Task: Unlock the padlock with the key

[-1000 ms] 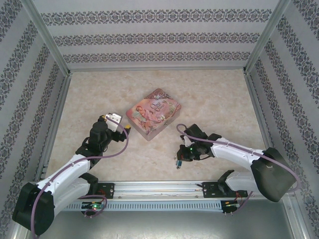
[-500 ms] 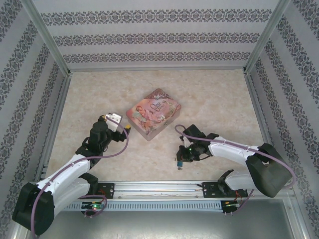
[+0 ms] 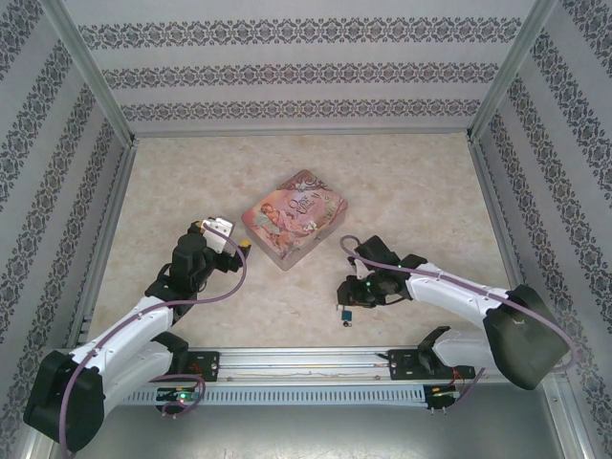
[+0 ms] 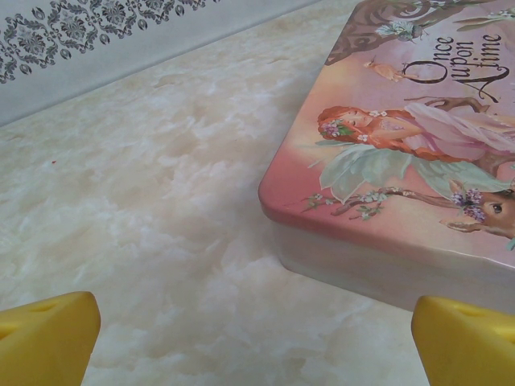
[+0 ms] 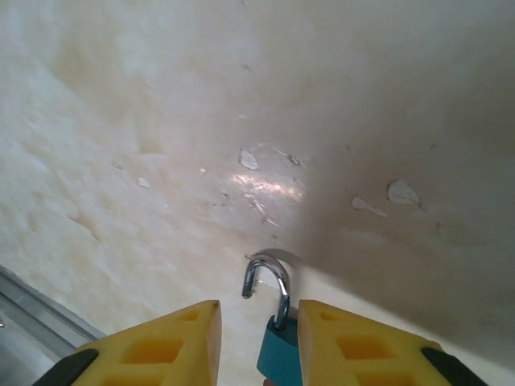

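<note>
The marbled worktop [image 3: 411,191] carries the pink tin [image 3: 295,218] at its middle. The left claw [image 4: 257,338] hovers wide open and empty just off the tin's near-left corner. The right claw [image 5: 259,314] is low over the worktop, near the tin on its near-right side but apart from it. Its fingers are narrow around the padlock [image 5: 276,354]; whether they actually pinch it I cannot tell. The shackle [image 5: 267,258] has one leg free of the teal body, so the unlocking step looks finished or nearly so. I cannot make out the key. Next likely comes the right claw leaving the padlock on the worktop.
</note>
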You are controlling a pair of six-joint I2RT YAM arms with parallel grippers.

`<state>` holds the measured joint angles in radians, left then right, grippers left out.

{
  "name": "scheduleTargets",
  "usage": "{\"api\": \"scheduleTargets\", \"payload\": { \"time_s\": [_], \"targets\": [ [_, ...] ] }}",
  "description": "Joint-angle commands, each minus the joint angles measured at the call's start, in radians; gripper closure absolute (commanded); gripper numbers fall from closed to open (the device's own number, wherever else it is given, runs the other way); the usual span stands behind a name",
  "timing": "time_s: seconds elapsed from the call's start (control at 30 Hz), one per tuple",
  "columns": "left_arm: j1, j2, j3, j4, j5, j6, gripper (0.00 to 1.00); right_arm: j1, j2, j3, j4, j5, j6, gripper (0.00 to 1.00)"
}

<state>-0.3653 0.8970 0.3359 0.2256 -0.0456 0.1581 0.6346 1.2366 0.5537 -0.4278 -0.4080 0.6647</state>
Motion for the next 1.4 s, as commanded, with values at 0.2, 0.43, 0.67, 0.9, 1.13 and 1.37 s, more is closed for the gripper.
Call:
{"api": "scheduleTargets", "payload": {
  "time_s": [0.2,0.43,0.67,0.9,1.13,1.37],
  "targets": [
    [0.007,-0.018,0.003,0.027,-0.005,0.032,0.01,-0.063,-0.117,0.067,-0.099,0.096,-0.080,0.67],
    [0.008,-0.071,-0.008,0.033,-0.023,0.063,0.01,-0.179,-0.255,0.087,-0.123,0.150,-0.153,0.63],
    [0.007,-0.123,-0.023,0.054,-0.045,0.075,0.00,-0.317,-0.344,0.113,-0.110,0.235,-0.315,0.55],
    [0.008,-0.154,-0.031,0.062,-0.056,0.088,0.01,-0.457,-0.431,0.096,-0.026,0.320,-0.409,0.32],
    [0.007,-0.161,-0.032,0.063,-0.067,0.093,0.00,-0.569,-0.457,0.045,0.089,0.303,-0.512,0.22],
    [0.006,-0.166,-0.032,0.062,-0.075,0.096,0.00,-0.643,-0.442,-0.040,0.244,0.301,-0.530,0.19]
  ]
}}
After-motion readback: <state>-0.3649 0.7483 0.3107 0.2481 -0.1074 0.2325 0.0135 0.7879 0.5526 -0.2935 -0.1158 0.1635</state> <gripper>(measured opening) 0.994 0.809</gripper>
